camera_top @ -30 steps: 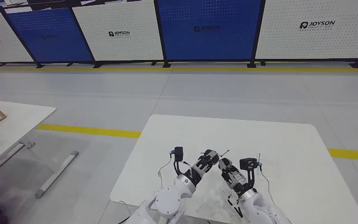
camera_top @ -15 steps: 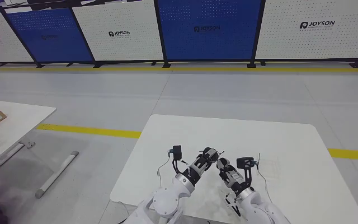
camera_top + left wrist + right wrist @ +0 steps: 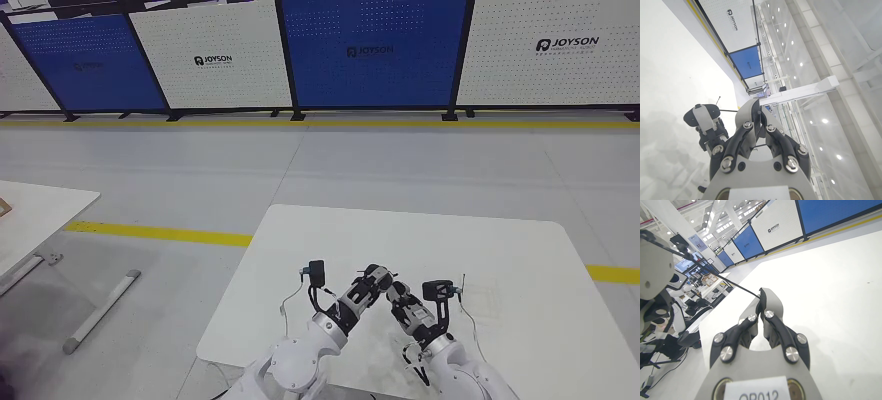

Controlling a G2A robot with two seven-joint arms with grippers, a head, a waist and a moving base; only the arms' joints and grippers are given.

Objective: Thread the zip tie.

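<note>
A thin black zip tie (image 3: 715, 274) stretches taut between my two grippers, just above the white table (image 3: 480, 250) near its front edge. My right gripper (image 3: 761, 298) is shut on one end of the strap. My left gripper (image 3: 759, 113) is shut on the other part, with a small black nub of the tie showing between its pads. In the left wrist view the strap (image 3: 728, 110) runs across from the right gripper (image 3: 702, 113), and a short loose tip (image 3: 718, 100) sticks up beside it. From above, the left gripper (image 3: 378, 277) and right gripper (image 3: 398, 291) nearly touch.
The table stretches bare beyond and to the right of the grippers, but for a thin dark strip on the right and a small dark speck (image 3: 868, 282). A second white table (image 3: 30, 215) stands off to the left across the floor. Blue and white partition panels (image 3: 370, 50) line the far side.
The two grippers have drawn slightly closer together, the right one shifting left toward the left one. Both stay shut on the zip tie.
</note>
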